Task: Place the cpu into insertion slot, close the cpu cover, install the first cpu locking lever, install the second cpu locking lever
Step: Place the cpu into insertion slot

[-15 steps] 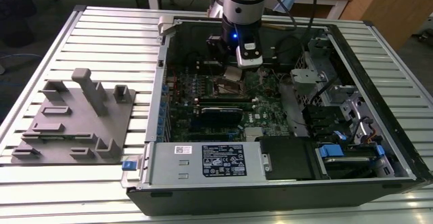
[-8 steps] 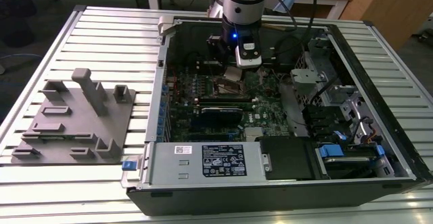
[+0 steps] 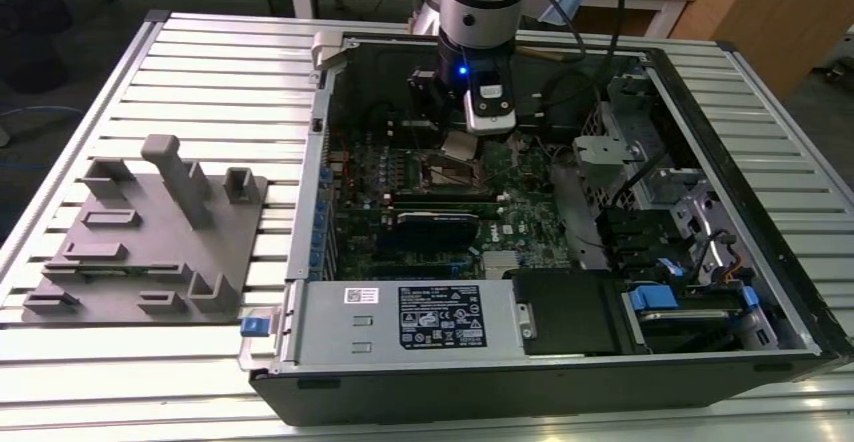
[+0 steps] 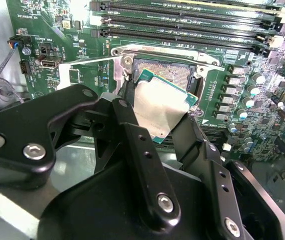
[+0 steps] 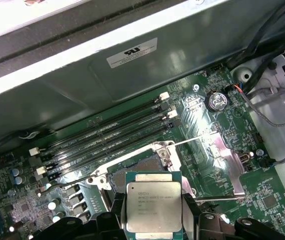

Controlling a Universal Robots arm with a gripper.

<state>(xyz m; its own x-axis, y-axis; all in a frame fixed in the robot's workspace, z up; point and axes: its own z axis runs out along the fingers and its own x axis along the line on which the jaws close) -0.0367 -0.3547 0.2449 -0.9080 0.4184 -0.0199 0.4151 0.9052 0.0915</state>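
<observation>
My gripper (image 4: 160,114) is shut on the cpu (image 4: 157,105), a flat square chip with a dull silver top; one black finger (image 4: 127,107) presses on each of two opposite edges. The cpu (image 5: 152,206) hangs tilted just above the insertion slot (image 5: 138,164), a square socket with a dark centre and silver rim (image 4: 168,72) on the green motherboard. The cpu cover (image 5: 221,150), a thin silver frame (image 4: 85,75), lies swung open beside the socket. In the exterior view the gripper (image 3: 459,150) reaches down into the open computer case over the socket (image 3: 449,170).
Long black memory slots (image 5: 107,135) run right behind the socket. A black graphics card (image 3: 434,224) and the power supply (image 3: 400,317) sit nearer the case front. Cables (image 5: 277,100) hang by the case wall. A grey fixture plate (image 3: 147,232) stands on the exterior view's left.
</observation>
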